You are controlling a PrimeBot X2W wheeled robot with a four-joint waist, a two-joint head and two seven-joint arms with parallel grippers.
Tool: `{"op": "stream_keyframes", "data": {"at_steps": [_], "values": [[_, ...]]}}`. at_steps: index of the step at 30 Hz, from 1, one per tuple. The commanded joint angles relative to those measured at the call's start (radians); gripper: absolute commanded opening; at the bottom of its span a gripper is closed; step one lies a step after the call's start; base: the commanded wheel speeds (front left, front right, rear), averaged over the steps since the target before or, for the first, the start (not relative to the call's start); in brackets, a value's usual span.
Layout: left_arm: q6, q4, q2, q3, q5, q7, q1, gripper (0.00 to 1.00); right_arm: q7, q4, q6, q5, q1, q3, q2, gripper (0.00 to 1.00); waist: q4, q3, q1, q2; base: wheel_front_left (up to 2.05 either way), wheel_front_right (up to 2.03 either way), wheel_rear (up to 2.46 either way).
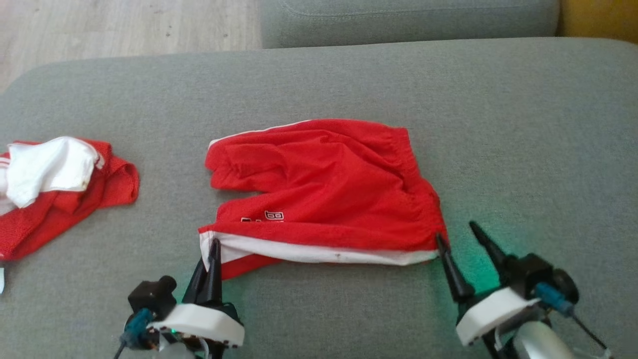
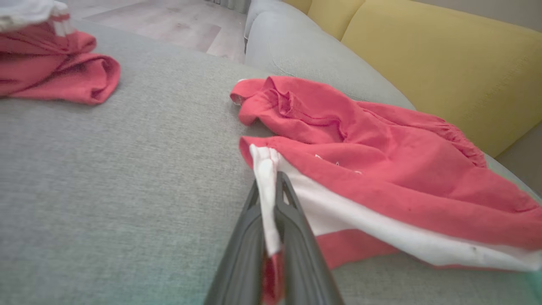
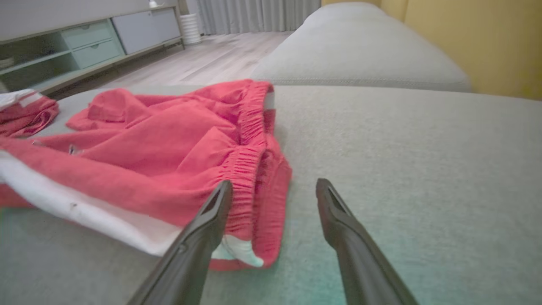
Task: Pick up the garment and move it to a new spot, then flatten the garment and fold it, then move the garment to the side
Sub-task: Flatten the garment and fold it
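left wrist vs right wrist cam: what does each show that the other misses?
Left wrist: left gripper shut on the white hem of the red shorts. Right wrist: right gripper open at the elastic waistband corner, plus a drawer cabinet and curtains. Both: the red shorts, second red-and-white garment, grey cushion, wood floor, yellow backrest.

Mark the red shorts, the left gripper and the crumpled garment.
red shorts [image 1: 324, 184], head view, middle of the cloth.
left gripper [image 2: 269, 183], left wrist view, between its shut fingertips.
crumpled garment [image 1: 65, 209], head view, its red lower part.
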Motion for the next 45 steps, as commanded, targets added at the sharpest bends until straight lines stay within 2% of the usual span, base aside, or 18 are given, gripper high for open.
{"op": "stream_keyframes", "data": {"at_steps": [1, 13, 21, 23, 25, 26, 27, 29, 33, 38, 45], "values": [[0.002, -0.034, 0.004, 0.041, 0.004, -0.005, -0.025, 0.00, -0.006, -0.023, -0.001, 0.008, -0.004, 0.029, -0.016, 1.00, 0.004, -0.001, 0.0001, 0.0000, 0.00, 0.00, 0.00], [0.002, -0.050, 0.004, 0.049, 0.001, -0.005, -0.026, 0.00, -0.006, -0.032, -0.001, 0.114, -0.025, 0.282, -0.174, 1.00, 0.019, 0.015, 0.0001, 0.0000, 0.00, 0.00, 0.00], [0.002, -0.047, 0.004, 0.043, 0.004, -0.005, -0.031, 0.00, -0.006, -0.031, -0.001, 0.135, -0.060, 0.319, -0.192, 1.00, 0.035, 0.029, 0.0001, 0.0000, 0.00, 0.00, 0.00], [0.002, -0.045, 0.004, 0.042, 0.004, -0.005, -0.032, 0.00, -0.006, -0.029, -0.001, 0.139, -0.061, 0.322, -0.195, 0.91, 0.037, 0.030, 0.0001, 0.0000, 0.00, 0.00, 0.00], [0.002, -0.044, 0.004, 0.042, 0.004, -0.005, -0.032, 0.00, -0.006, -0.024, -0.001, 0.144, -0.063, 0.325, -0.200, 0.73, 0.038, 0.031, 0.0001, 0.0000, 0.00, 0.00, 0.00], [0.002, -0.043, 0.004, 0.041, 0.003, -0.005, -0.032, 0.00, -0.006, -0.020, -0.001, 0.147, -0.064, 0.326, -0.200, 0.56, 0.038, 0.031, 0.0001, 0.0000, 0.00, 0.00, 0.00], [0.002, -0.042, 0.004, 0.041, 0.002, -0.005, -0.033, 0.00, -0.006, -0.015, -0.001, 0.149, -0.065, 0.328, -0.200, 0.43, 0.038, 0.032, 0.0001, 0.0000, 0.00, 0.00, 0.00], [0.002, -0.041, 0.004, 0.040, 0.000, -0.005, -0.035, 0.00, -0.006, -0.008, -0.001, 0.153, -0.070, 0.333, -0.194, 0.00, 0.038, 0.033, 0.0001, 0.0000, 0.00, 0.00, 0.00], [0.002, -0.051, 0.004, 0.039, 0.002, -0.005, -0.039, 0.00, -0.006, -0.017, -0.001, 0.164, -0.078, 0.336, -0.186, 0.00, 0.037, 0.024, 0.0001, 0.0000, 0.00, 0.00, 0.00], [0.002, -0.111, 0.009, 0.030, 0.028, -0.005, -0.050, 0.00, -0.006, -0.107, -0.001, 0.211, -0.078, 0.301, -0.177, 0.00, 0.032, -0.020, 0.0001, 0.0000, 0.00, 0.00, 0.00], [0.002, -0.242, 0.105, 0.016, 0.037, -0.005, -0.139, 0.00, -0.006, -0.257, -0.001, 0.344, -0.157, 0.301, -0.175, 0.00, 0.016, -0.089, 0.0001, 0.0000, 0.00, 0.00, 0.00]]}}
